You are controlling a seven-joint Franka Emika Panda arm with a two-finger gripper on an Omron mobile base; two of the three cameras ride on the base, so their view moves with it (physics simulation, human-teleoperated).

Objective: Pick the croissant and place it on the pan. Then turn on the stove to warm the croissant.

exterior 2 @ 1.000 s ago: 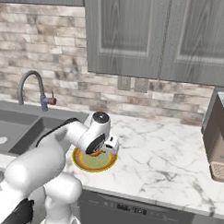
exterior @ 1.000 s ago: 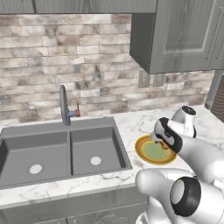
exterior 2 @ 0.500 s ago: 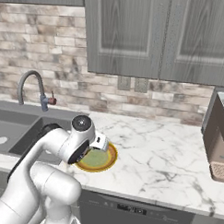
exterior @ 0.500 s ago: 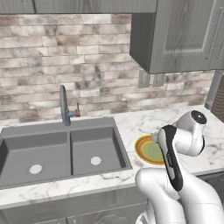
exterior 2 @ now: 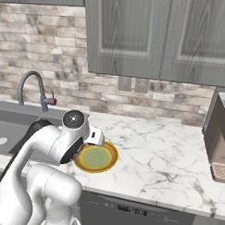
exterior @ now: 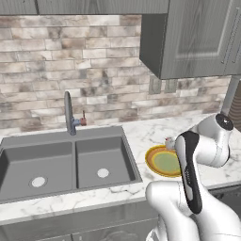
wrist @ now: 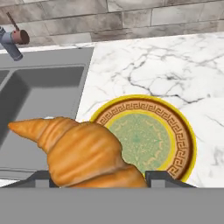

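The croissant [wrist: 83, 151], a golden-orange crescent, fills the lower left of the hand view. My gripper [wrist: 100, 178] is shut on it, with a dark fingertip on either side at the bottom of the view. It hangs above the counter, over the near left rim of a round yellow-orange plate [wrist: 186, 131] whose green centre is bare. In the base views the arm is folded over this plate [exterior: 162, 162] [exterior 2: 96, 156], with the hand showing above the plate's back, wall-side edge. The pan and the stove are out of view.
A grey double sink [exterior: 61, 160] [wrist: 39, 96] with a curved faucet [exterior: 69, 113] [exterior 2: 32, 83] lies left of the plate. White marble counter [exterior 2: 158, 158] stretches to the right up to a brown appliance [exterior 2: 220, 137]. Grey wall cabinets [exterior 2: 150, 37] hang overhead.
The arm has swung from reaching down onto the plate to a folded pose with the elbow raised. The hand has lifted and now shows above the plate's back, wall-side edge.
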